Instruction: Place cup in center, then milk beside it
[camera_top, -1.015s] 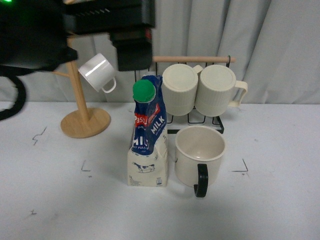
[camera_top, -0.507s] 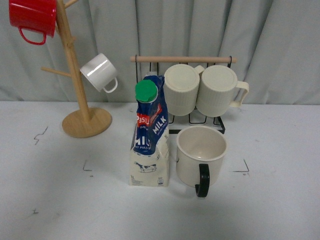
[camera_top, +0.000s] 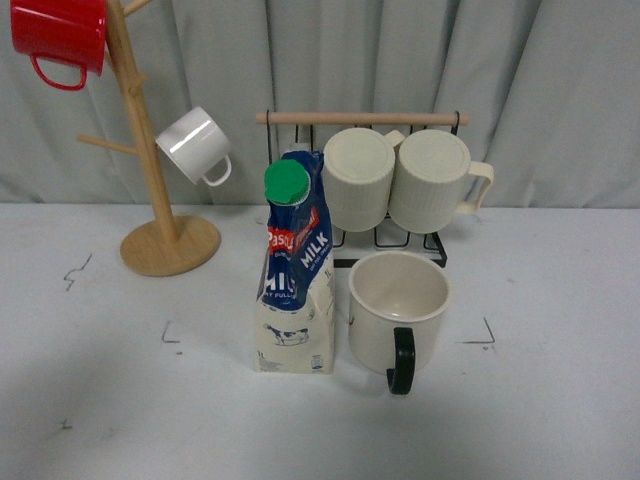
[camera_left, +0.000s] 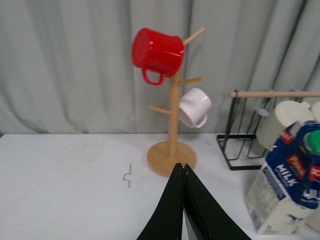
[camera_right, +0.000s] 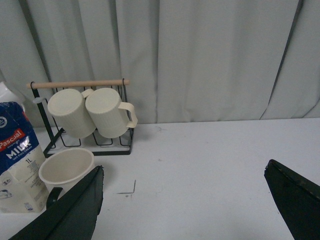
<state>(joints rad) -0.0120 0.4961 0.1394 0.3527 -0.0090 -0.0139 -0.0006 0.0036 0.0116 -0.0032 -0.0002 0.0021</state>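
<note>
The cup (camera_top: 398, 310), a wide cream mug with a black handle turned toward me, stands upright on the center (camera_top: 215, 320), the pale grey patch with black corner marks. The milk (camera_top: 296, 280), a blue-and-white carton with a green cap, stands upright close against the cup's left side. Neither gripper shows in the front view. In the left wrist view my left gripper (camera_left: 183, 166) is shut on nothing, above the table with the milk (camera_left: 287, 185) off to one side. My right gripper (camera_right: 184, 171) is wide open and empty, with the cup (camera_right: 67, 167) and the milk (camera_right: 17, 160) beside one finger.
A wooden mug tree (camera_top: 165, 240) at the back left carries a red mug (camera_top: 58, 32) and a small white mug (camera_top: 195, 145). Behind the cup, a black wire rack (camera_top: 390, 235) with a wooden bar holds two ribbed cream mugs (camera_top: 400, 180). A curtain hangs behind.
The left arm, which filled the upper left of the front view a second ago, has gone out of that view, uncovering the red mug. Cup and milk have stayed put.
</note>
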